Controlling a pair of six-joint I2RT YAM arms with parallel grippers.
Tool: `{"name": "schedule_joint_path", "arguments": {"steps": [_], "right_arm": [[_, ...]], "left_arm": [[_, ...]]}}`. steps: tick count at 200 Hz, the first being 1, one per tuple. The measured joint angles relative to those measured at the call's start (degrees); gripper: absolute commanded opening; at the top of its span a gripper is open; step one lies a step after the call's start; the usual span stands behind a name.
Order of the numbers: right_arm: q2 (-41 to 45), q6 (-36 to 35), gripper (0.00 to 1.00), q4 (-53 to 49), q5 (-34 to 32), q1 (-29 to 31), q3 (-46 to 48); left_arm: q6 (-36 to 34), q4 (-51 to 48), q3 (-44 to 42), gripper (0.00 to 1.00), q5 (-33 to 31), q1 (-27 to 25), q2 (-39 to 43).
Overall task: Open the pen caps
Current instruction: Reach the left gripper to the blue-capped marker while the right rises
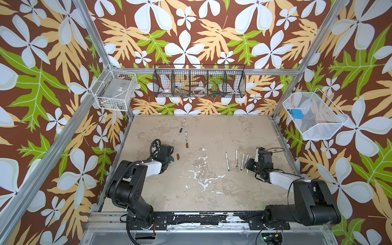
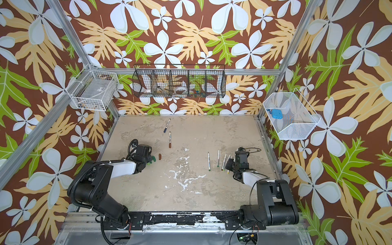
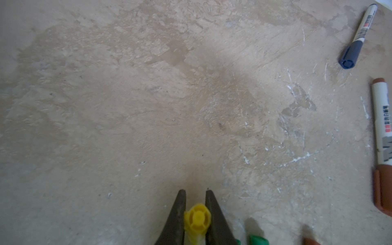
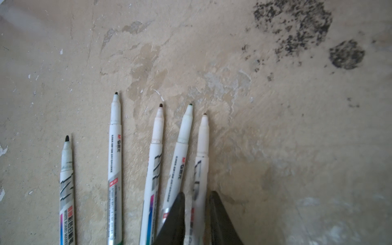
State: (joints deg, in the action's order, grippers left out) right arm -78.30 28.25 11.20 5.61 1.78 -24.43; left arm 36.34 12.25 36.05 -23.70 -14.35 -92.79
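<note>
Your left gripper sits low on the left of the table, its fingers pinching a yellow cap that you see end-on. Just right of it lie loose green caps and, a little apart, a brown cap. Farther back, a blue-capped marker and a brown-capped marker lie with their caps on. On the right, five uncapped markers lie in a row. Your right gripper straddles the rightmost marker, fingers slightly parted, with a thin gap on one side.
</note>
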Motion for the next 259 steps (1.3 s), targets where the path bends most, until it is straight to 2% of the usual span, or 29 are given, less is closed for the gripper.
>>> {"name": "schedule_joint_path", "arguments": {"steps": [57,90,108,135,154,167,193,217,240,259], "right_arm": [[1.4,-0.2,0.41,0.0,0.5,0.0,0.2],[5.5,-0.5,0.51,-0.1,0.6,0.0,1.2],[9.2,-0.7,0.52,-0.1,1.2,0.1,2.1],[15.7,-1.5,0.52,0.0,4.1,0.8,3.3],[20.7,-2.7,0.53,0.0,6.1,3.9,3.6],[23.0,-3.7,0.53,0.9,7.8,6.9,3.6],[24.3,-6.0,0.53,2.4,11.0,12.5,3.2],[22.8,-6.8,0.54,2.2,11.2,18.1,0.2],[19.4,-7.7,0.55,1.4,10.8,22.4,-4.9],[17.4,-8.2,0.55,0.6,10.4,24.1,-7.2]], "left_arm": [[-0.4,-1.0,0.0,0.37,0.9,0.0,-0.2],[-0.6,-0.8,-0.8,0.48,1.8,0.0,1.5],[-1.9,0.0,-3.0,0.52,3.2,-0.1,5.7],[-3.7,4.3,-8.3,0.58,4.3,-2.6,16.4],[-5.5,8.2,-12.2,0.6,5.5,-5.7,22.7],[-6.8,9.8,-12.6,0.61,6.9,-8.3,24.1],[-8.3,11.1,-9.5,0.63,11.3,-11.4,21.5],[-9.4,10.4,-4.0,0.7,14.1,-12.3,16.1],[-11.1,8.8,3.6,0.78,14.3,-12.4,9.1],[-13.2,6.6,11.3,0.8,12.6,-11.8,1.9]]}}
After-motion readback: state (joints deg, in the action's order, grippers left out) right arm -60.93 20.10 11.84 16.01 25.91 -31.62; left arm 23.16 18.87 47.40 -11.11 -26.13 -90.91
